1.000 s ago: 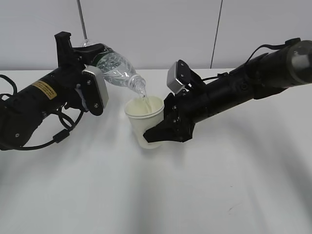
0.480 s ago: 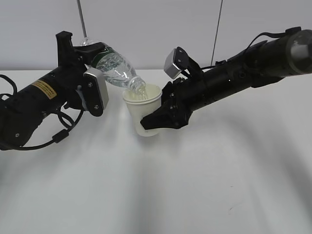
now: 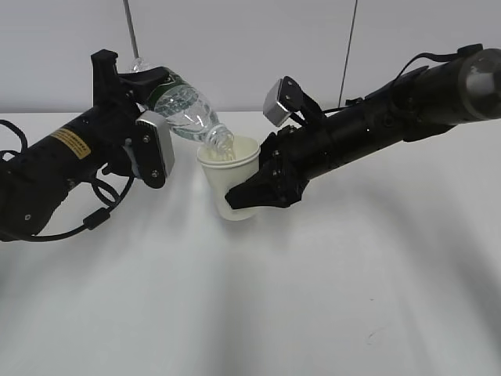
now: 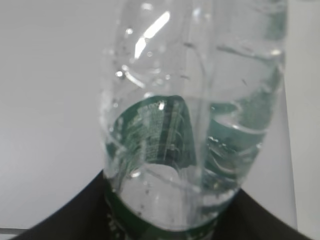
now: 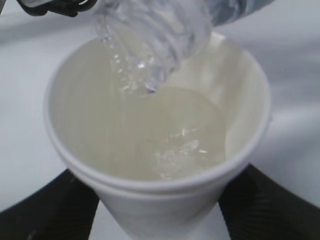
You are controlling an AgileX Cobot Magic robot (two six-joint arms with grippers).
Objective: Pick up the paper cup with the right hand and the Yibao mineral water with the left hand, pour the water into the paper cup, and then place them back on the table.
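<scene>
Above the white counter (image 3: 258, 305), near its middle, I hold both things in the air. My left pincer (image 3: 141, 106) is clamped around the lower body of the Yibao mineral water (image 3: 184, 110), whose long axis slants down from upper left to lower right, the base pointing up and left toward the far wall and the open mouth pointing down and right. That mouth sits just over the left part of the paper cup (image 3: 232, 184), at its rim; I cannot tell whether it touches. Seen from my left wrist, the bottle (image 4: 192, 115) fills the frame, clear and ribbed, with its dark green label showing through the water. My right pincer (image 3: 254, 200) is closed around the lower half of the cup, which stands nearly upright with its opening facing up, clear of the counter. From my right wrist the cup (image 5: 165, 200) holds water up part of its wall, and the bottle's neck (image 5: 155, 30) hangs over the far left of the opening with drops at its lip.
</scene>
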